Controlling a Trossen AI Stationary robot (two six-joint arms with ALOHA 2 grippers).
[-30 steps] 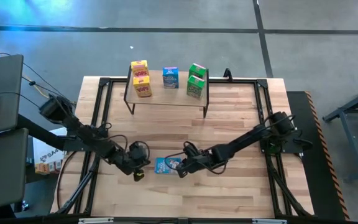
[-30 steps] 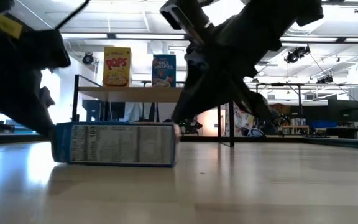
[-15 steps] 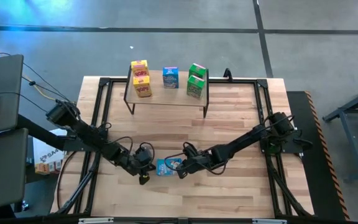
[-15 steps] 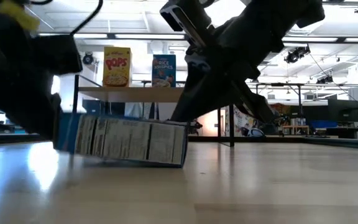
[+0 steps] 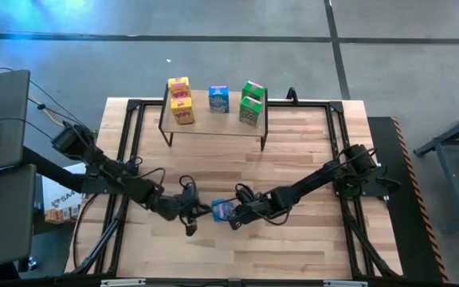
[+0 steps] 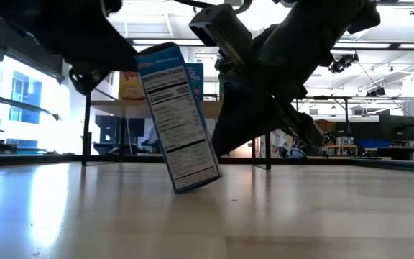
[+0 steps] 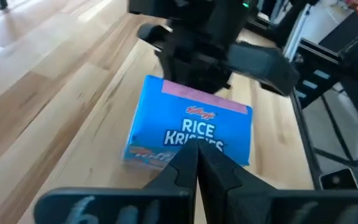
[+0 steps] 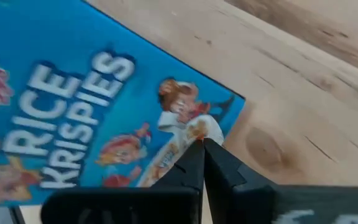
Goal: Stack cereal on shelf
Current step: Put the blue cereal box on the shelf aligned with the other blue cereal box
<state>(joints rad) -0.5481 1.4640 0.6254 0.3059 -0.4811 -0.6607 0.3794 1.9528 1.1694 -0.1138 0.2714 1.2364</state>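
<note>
**Blue box being stood up between two closed grippers**

Wood table first: it carries the shelf at its far edge, and five cereal boxes already stand there, two yellow, one blue and two green. The two dark arms reach in from either side and meet near the front middle of the table. The sixth box, blue, is there between them, well apart from the shelf. In the low view it stands on one bottom edge, tilted, not flat and not quite upright.

The left gripper has its jaws pressed together, the tip touching the box front. The right gripper also has its jaws pressed together against the opposite printed face. Neither pinches anything.

The step in hand looks like righting the last box by pushing. Next, one gripper likely needs to back off, spread its jaws and take the box across its narrow sides before carrying it to the gap on the shelf
</note>
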